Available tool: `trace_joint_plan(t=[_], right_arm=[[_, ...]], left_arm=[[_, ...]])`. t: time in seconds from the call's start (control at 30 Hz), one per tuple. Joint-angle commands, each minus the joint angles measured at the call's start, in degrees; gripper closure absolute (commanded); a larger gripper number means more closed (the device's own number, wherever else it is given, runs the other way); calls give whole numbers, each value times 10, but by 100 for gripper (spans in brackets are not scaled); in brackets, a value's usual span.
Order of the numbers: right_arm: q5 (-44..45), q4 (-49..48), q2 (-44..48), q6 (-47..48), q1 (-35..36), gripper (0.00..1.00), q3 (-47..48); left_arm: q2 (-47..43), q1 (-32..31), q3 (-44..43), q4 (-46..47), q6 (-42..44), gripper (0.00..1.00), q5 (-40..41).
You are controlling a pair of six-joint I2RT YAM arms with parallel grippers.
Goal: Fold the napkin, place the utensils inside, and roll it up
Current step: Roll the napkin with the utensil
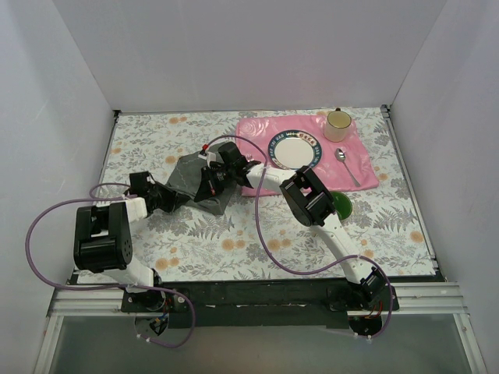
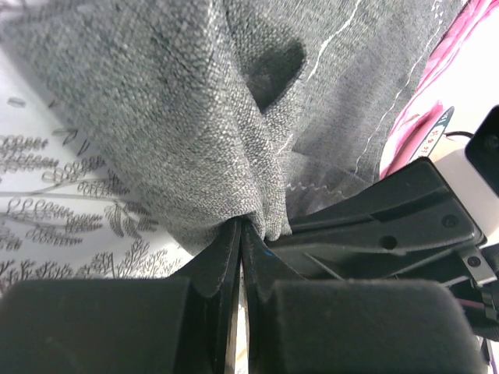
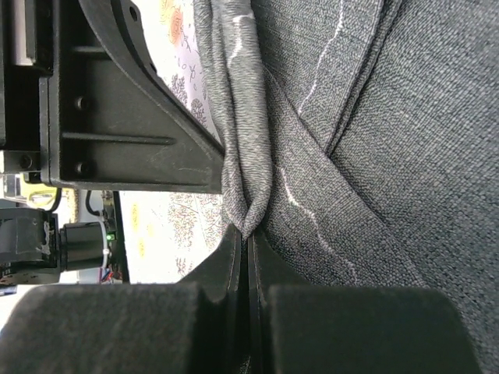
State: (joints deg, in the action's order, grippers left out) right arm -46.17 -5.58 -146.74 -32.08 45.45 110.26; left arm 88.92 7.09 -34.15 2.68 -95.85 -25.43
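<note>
The dark grey napkin (image 1: 191,173) lies bunched on the floral tablecloth, left of the pink mat. My left gripper (image 1: 173,195) is shut on its near-left edge, and the cloth is pinched between the fingertips in the left wrist view (image 2: 242,226). My right gripper (image 1: 212,184) is shut on a folded edge of the napkin (image 3: 374,156), with the fold pinched at the tips (image 3: 249,234). The two grippers are close together. A spoon (image 1: 345,164) lies on the pink mat's right side. No other utensil shows.
The pink placemat (image 1: 257,132) holds a white plate with a patterned rim (image 1: 295,149) and a cream cup (image 1: 337,125). A green round thing (image 1: 341,204) sits by the right arm's elbow. White walls enclose the table on three sides.
</note>
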Motion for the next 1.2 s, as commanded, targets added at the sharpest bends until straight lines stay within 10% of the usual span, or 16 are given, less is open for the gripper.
trace_joint_plan(t=[0.0,0.37,0.57,0.73,0.97,1.17], right_arm=[[45,75,-21,45,-6,99,13],[158,288,43,201,-5,36,140],[270,341,123,295,3,25,95],[301,375,153,312,34,28,107],[188,277,173,240,63,62,39],[166,228,170,232,39,63,-32]], left_arm=[[18,-1,-21,15,15,100,40],[71,-1,-28,-7,23,100,58],[80,-1,-26,-9,25,100,57],[82,-1,-24,-12,30,100,57],[78,-1,-31,-22,34,100,58],[77,-1,-42,-23,36,100,54]])
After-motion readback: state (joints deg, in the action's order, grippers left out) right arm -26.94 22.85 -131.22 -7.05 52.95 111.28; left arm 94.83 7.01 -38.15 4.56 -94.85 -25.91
